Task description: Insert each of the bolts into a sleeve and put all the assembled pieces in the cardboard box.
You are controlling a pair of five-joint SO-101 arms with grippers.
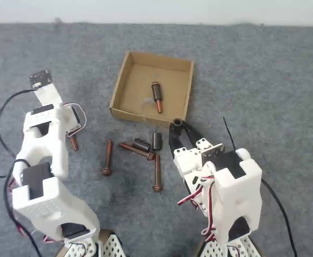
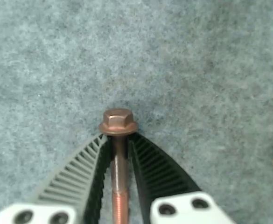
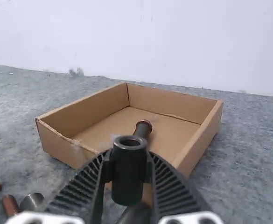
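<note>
A bolt (image 2: pixel 118 122) is pinched in the jaws of the left gripper (image 2: pixel 119 140) over the table (image 2: pixel 197 70). A sleeve (image 3: pixel 128 172) is clamped upright in the jaws of the right gripper (image 3: pixel 128 156) near the cardboard box (image 3: pixel 57 140), in which one assembled piece (image 1: pixel 157 95) is seen.

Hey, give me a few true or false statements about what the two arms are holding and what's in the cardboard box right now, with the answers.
1. The left gripper is shut on a bolt. True.
2. The right gripper is empty. False: the right gripper is shut on a black sleeve.
3. The cardboard box holds one assembled piece. True.
4. Every bolt is already in the box. False: several loose bolts lie on the carpet between the arms.
</note>
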